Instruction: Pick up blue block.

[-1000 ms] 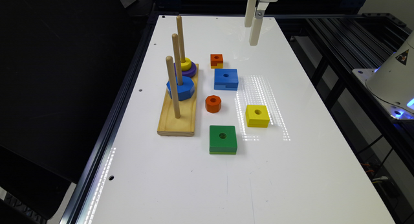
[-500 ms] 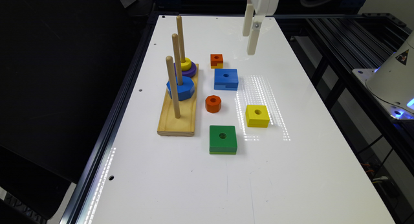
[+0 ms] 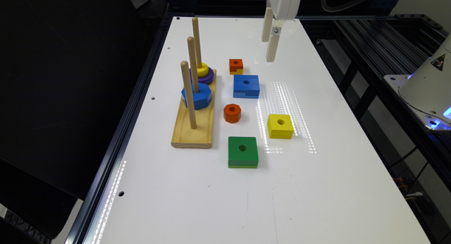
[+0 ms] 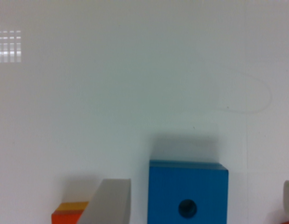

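Observation:
The blue block point(image 3: 246, 86), flat and square with a round centre hole and a side groove, lies on the white table point(image 3: 317, 187) between a small orange block point(image 3: 235, 66) and an orange octagonal piece point(image 3: 232, 113). My gripper point(image 3: 268, 50) hangs in the air beyond the block, a little toward the exterior view's right. In the wrist view the blue block point(image 4: 188, 193) sits between the two spread fingers point(image 4: 109, 201), and the gripper point(image 4: 199, 189) is open and holds nothing.
A wooden base point(image 3: 194, 124) with three upright pegs stands at the exterior view's left, carrying a blue octagonal piece point(image 3: 197, 96) and yellow and purple rings point(image 3: 203, 72). A yellow block point(image 3: 280, 126) and a green block point(image 3: 242, 151) lie nearer the front.
The gripper has come down and moved nearer to the blue block. The blocks have not moved.

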